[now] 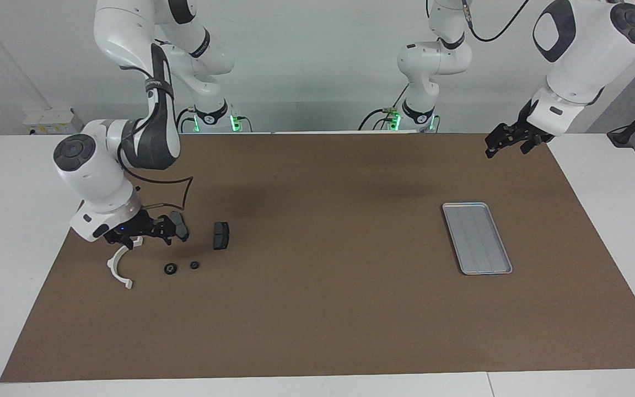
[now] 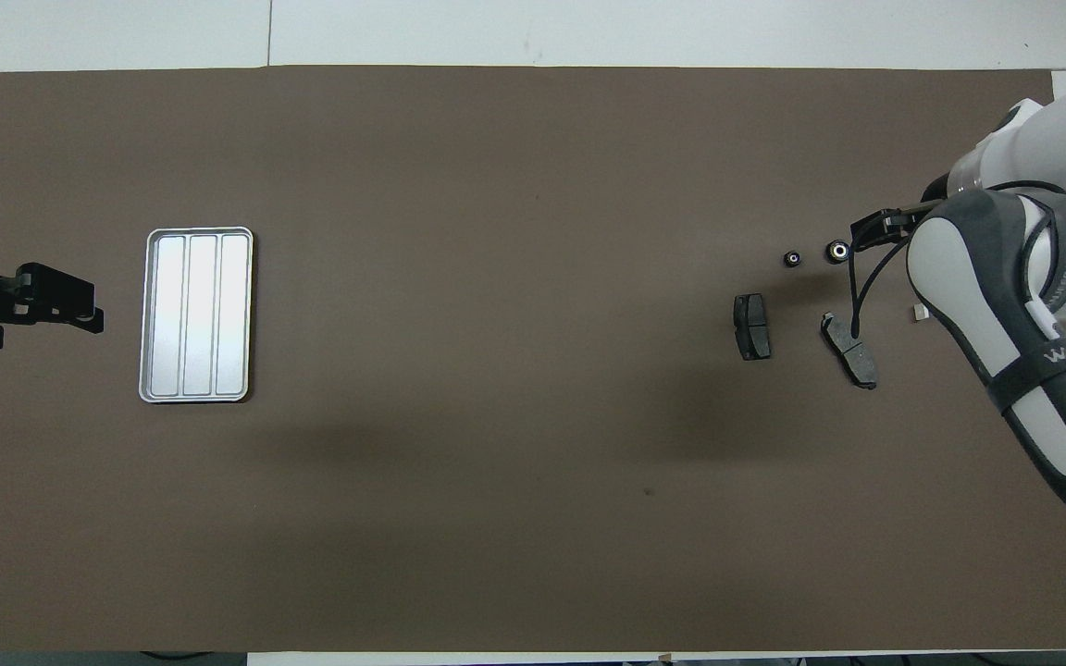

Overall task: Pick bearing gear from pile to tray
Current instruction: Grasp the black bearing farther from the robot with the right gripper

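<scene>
While you read the right arm's end of the surface [image 1: 317, 309], note these:

Right gripper [image 1: 130, 238]: low over the pile, just above the upper end of the white half-ring bracket [image 1: 119, 270] — its fingers are spread, and it touches nothing.

Pile: at the right arm's end of the brown mat. You have two dark brake pads, one [image 1: 180, 226] just beside the right gripper and tilted, the other [image 1: 221, 235] a little toward the table's middle, apart from it.

Bearing gears: two tiny black round pieces, [image 1: 170, 268] and [image 1: 194, 265], lying side by side on the mat, farther from the robots than the brake pads. In the overhead view the one [image 2: 836, 250] nearer the arm sits just off a dark part of the gripper assembly; the other [image 2: 792, 259] lies free.

Tray [image 1: 477, 238]: silver, flat on the mat toward the left arm's end, well apart from the pile — nothing in it.

Left gripper [image 1: 507, 139]: waiting, raised beside the tray at the mat's edge; fingers parted, holding nothing.
</scene>
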Robot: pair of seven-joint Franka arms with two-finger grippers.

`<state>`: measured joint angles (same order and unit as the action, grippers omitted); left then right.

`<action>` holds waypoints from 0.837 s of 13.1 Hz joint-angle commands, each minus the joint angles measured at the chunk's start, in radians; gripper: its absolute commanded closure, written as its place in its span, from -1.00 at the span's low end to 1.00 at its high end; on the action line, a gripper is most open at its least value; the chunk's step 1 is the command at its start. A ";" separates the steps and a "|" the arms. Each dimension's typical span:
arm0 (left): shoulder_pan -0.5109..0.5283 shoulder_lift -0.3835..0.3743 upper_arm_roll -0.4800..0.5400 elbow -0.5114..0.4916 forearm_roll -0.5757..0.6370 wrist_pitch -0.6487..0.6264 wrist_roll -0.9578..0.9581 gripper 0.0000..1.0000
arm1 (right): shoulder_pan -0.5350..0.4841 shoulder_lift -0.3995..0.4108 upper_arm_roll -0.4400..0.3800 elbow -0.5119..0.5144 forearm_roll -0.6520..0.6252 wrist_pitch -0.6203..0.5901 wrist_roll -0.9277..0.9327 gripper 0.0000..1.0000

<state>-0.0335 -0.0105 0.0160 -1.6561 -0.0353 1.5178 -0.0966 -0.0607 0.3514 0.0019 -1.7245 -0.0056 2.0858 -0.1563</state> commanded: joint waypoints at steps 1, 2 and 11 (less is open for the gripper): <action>0.006 -0.034 0.002 -0.045 0.014 0.028 -0.005 -1.00 | -0.008 0.041 0.009 0.000 -0.008 0.066 -0.029 -1.00; 0.004 -0.037 0.001 -0.051 0.014 0.033 -0.005 -1.00 | -0.007 0.058 0.009 0.002 -0.008 0.080 -0.028 -1.00; -0.005 -0.086 -0.001 -0.172 0.005 0.157 -0.011 -1.00 | 0.001 0.139 0.010 0.002 -0.007 0.183 -0.029 -0.99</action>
<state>-0.0331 -0.0302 0.0175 -1.7190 -0.0353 1.6036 -0.0978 -0.0568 0.4739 0.0062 -1.7251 -0.0056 2.2421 -0.1591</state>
